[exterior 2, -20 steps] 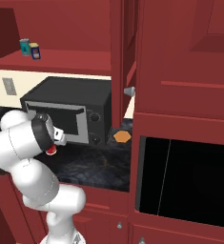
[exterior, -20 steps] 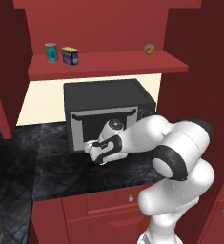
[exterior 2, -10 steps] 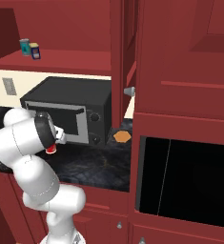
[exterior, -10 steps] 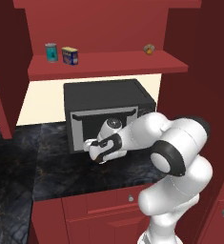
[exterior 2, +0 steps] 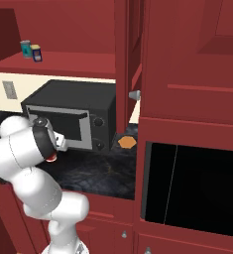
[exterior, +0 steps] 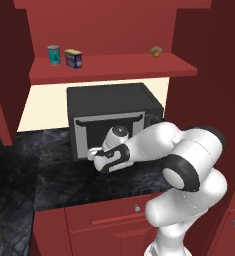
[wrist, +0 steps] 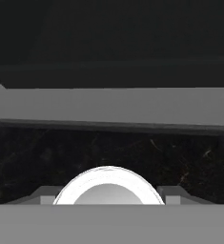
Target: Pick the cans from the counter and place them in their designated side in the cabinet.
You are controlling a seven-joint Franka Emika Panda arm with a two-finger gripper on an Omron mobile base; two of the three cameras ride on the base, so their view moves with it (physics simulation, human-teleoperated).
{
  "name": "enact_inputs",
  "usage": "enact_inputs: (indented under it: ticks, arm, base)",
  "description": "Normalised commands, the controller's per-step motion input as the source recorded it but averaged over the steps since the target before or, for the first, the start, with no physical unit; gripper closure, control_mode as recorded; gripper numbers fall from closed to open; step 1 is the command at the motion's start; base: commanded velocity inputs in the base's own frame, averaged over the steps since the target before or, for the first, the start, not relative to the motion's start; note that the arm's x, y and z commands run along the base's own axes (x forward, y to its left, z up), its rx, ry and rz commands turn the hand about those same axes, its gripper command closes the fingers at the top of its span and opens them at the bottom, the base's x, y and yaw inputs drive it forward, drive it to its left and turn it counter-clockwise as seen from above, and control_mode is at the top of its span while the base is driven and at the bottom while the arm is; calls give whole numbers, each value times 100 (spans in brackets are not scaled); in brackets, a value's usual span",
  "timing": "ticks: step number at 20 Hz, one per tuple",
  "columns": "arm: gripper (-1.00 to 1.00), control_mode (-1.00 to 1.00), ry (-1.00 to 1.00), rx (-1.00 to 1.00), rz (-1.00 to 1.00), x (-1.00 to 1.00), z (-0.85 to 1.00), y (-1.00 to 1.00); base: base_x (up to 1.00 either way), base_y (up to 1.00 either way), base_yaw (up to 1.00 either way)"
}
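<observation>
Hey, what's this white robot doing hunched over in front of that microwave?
The white robot arm's gripper is low over the black stone counter, in front of the black-and-grey microwave. A small red can shows at the hand, and a round pale can rim sits between the fingers in the hand view, so it looks grasped. The navy-blue can with yellow label is on the dark red cabinet's shelf, beside a teal can.

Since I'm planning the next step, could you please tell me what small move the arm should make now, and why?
Probably close the end effector firmly on the red can, ready to lift. The can sits between the fingertips, low on the counter in front of the microwave. The navy-blue can already stands in the cabinet.
</observation>
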Motion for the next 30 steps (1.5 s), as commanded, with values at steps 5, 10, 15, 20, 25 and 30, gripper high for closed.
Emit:
enact_inputs:
  ticks: [5,10,15,20,25,30]
  arm:
    - [100,-100,-2,0,2,-18,12,-3]
    - [100,-100,0,0,2,-19,15,-8]
    - [100,-100,0,0,2,-29,16,-8]
    - [100,-100,-1,0,3,-29,27,-4]
    - [100,-100,-2,0,4,-30,30,-3]
    - [100,-100,-2,0,3,-31,34,-2]
  base:
    - [0,0,0]
    - [0,0,0]
    - [0,0,0]
    - [0,0,0]
    - [0,0,0]
    - [0,0,0]
